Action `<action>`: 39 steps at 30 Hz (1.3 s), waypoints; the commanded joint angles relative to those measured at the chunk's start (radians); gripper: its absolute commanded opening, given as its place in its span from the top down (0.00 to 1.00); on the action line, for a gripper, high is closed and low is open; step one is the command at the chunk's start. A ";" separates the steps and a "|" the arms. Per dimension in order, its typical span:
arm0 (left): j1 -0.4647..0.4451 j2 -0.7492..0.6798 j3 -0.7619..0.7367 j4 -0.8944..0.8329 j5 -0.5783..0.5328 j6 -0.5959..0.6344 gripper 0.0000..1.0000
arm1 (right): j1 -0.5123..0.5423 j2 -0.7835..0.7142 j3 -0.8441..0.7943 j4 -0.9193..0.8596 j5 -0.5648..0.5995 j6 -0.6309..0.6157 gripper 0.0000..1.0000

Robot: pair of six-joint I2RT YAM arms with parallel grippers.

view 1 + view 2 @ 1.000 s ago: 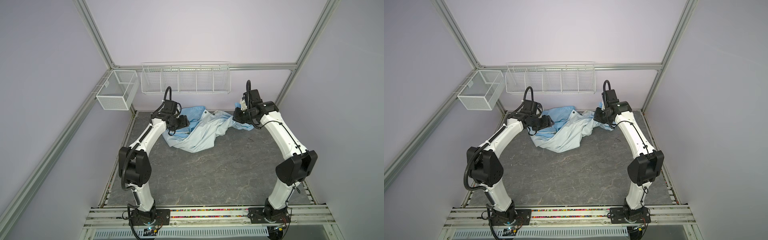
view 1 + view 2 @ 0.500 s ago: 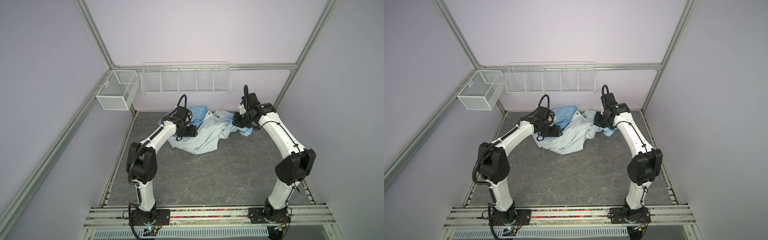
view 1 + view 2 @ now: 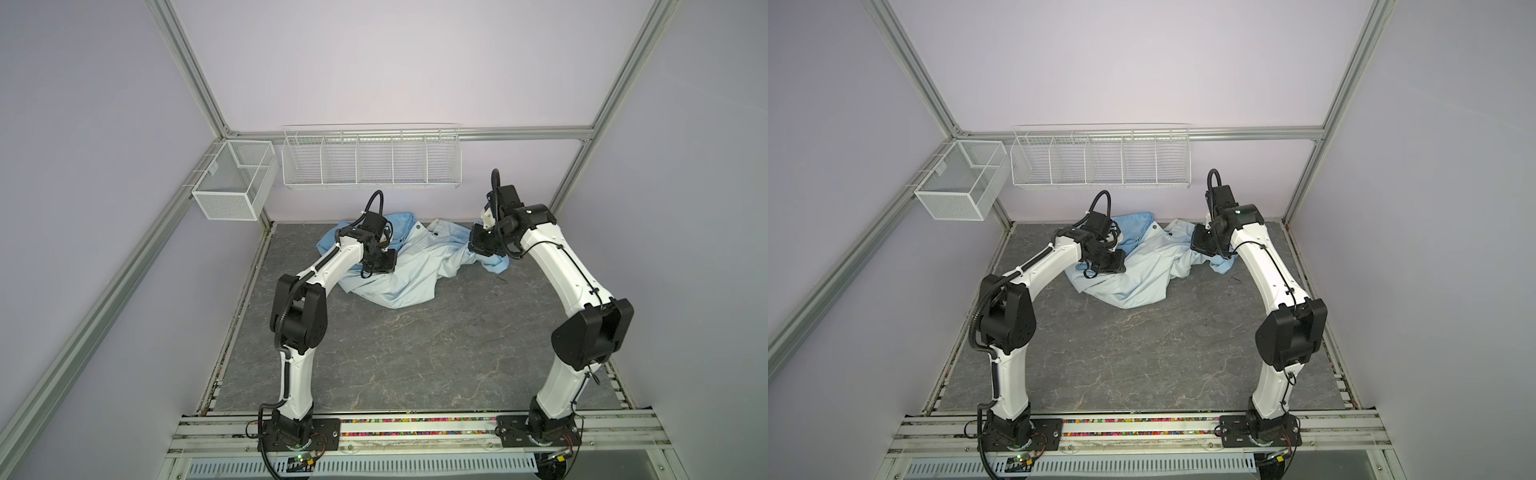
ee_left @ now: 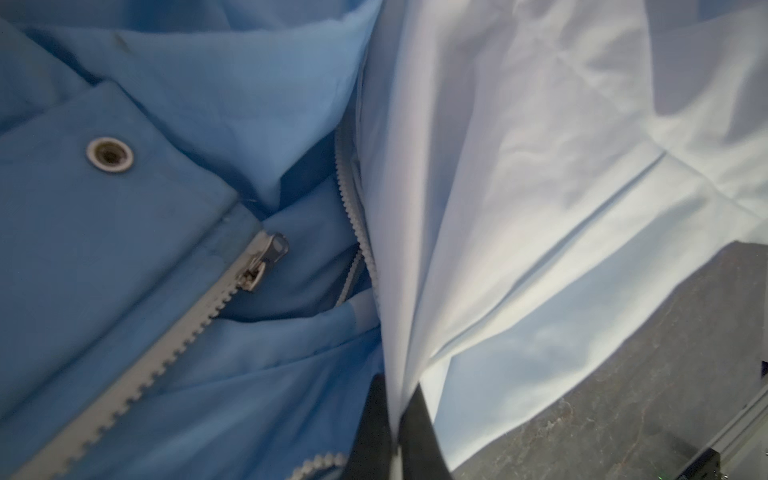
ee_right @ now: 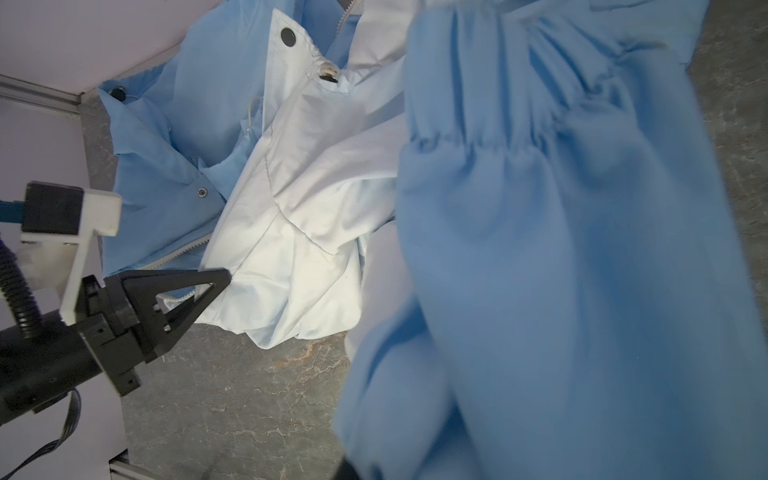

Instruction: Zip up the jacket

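We're looking at the jacket (image 3: 409, 266), and it lies crumpled at the back of the grey marbled tabletop (image 3: 415, 353), upper centre in both top views, just below the white wire rack (image 3: 372, 158) on the back wall. The mesh basket (image 3: 232, 183) hangs off to the upper left.

The left gripper (image 4: 395, 436) has its two black fingers pressed together on a pale whitish edge of the jacket, and the cloth runs up from between them in a taut fold. From the right wrist camera we see that same gripper (image 5: 222, 277) biting the pale panel right beside a run of white zipper teeth (image 5: 183, 253).

In the left wrist view the metal zipper slider (image 4: 266, 257) sits at the end of one toothed tape on the blue half, close to a round silver snap (image 4: 110, 154). The other tape (image 4: 353, 208) runs along the pale half, and the two sides lie apart, so nothing is zipped.

Over on the right of a top view, the right gripper (image 3: 482, 245) is closed on the blue sleeve (image 5: 561, 270). The sleeve's gathered elastic cuff (image 5: 478, 141) hangs right in front of the right wrist camera, and the fingertips are buried under the cloth
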 commanded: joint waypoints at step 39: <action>-0.016 -0.392 -0.135 0.181 0.057 -0.156 0.75 | -0.461 0.151 0.206 -0.150 -0.028 0.040 0.47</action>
